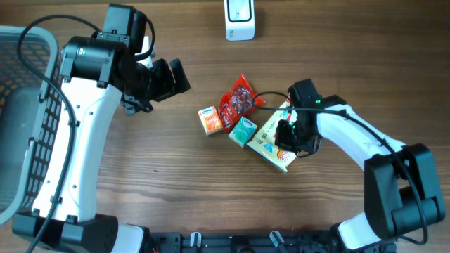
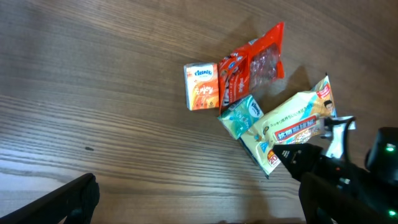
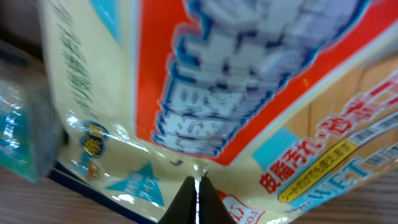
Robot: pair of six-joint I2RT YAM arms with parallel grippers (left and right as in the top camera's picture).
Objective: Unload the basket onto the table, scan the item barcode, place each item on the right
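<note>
At the wipes pack (image 1: 264, 145) edge, right end effector (image 3: 198, 186) is pressed together, maybe only on film; could slip when lifted. Left end effector (image 1: 171, 77) spread.

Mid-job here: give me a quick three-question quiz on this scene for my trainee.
1. Multiple choice: the right gripper is shut on the edge of which item?
A) red bag
B) wipes pack
C) teal pack
2. True or false: the left gripper is open and holds nothing.
3. Fill in: the white scanner sits near the ____ edge of the overhead view.

Key: 1 B; 2 true; 3 top.
</note>
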